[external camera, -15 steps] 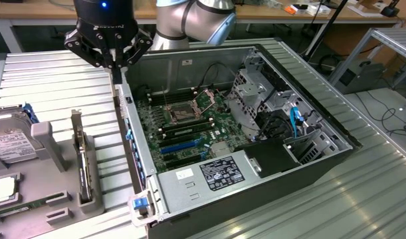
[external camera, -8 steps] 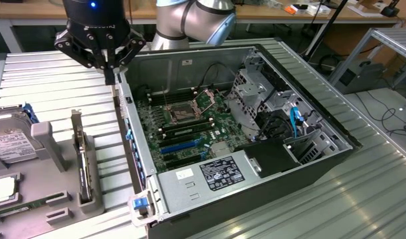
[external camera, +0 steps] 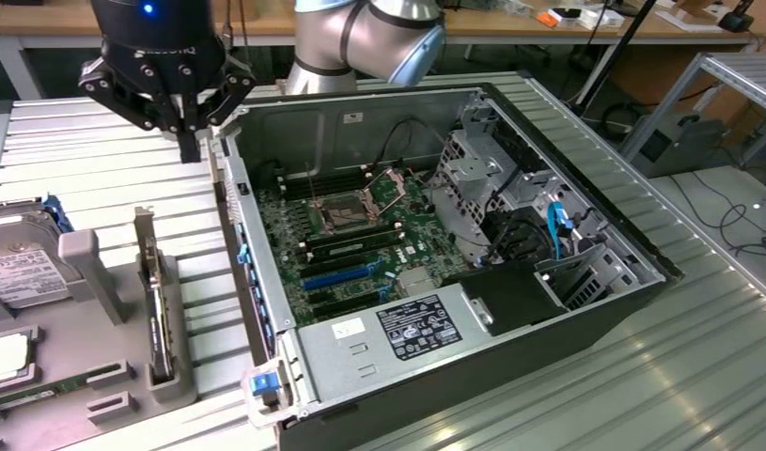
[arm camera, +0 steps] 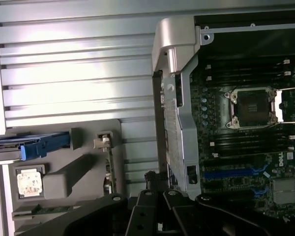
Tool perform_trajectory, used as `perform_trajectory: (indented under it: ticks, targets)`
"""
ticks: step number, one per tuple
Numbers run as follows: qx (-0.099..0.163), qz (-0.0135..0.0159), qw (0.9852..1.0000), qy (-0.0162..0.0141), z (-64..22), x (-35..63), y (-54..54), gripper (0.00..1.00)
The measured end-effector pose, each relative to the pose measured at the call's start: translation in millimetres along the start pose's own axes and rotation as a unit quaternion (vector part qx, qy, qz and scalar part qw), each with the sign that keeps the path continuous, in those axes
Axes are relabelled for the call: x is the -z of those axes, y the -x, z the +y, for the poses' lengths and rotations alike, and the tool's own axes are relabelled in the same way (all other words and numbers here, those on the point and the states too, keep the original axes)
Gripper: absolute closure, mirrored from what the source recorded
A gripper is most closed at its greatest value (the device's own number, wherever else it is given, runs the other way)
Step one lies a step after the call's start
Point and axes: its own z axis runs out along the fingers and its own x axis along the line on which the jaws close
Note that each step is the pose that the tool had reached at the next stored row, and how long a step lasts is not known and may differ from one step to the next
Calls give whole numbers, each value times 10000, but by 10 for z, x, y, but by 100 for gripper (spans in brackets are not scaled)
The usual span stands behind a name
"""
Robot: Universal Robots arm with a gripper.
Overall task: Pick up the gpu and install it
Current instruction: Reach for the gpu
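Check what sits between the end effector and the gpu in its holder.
Nothing. In the exterior view, just bare ribbed table separates the end effector from the gpu, which stands on edge in its gray holder.

Silver-grey arm [external camera: 364, 42] with rounded joints, black wrist housing [external camera: 150, 33], blue light [external camera: 148, 9], black linked jaws

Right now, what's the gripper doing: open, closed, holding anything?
Gripper: closed, holding nothing; the gpu stands on edge in the grey rack, apart from it.
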Motion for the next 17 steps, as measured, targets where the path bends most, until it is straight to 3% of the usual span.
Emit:
perform_trajectory:
  ticks: [6,17]
  targets:
    - [0,1,10000,0,-47,5,-125,89]
    - [0,0,10000,-4,-450,23,-104,89]
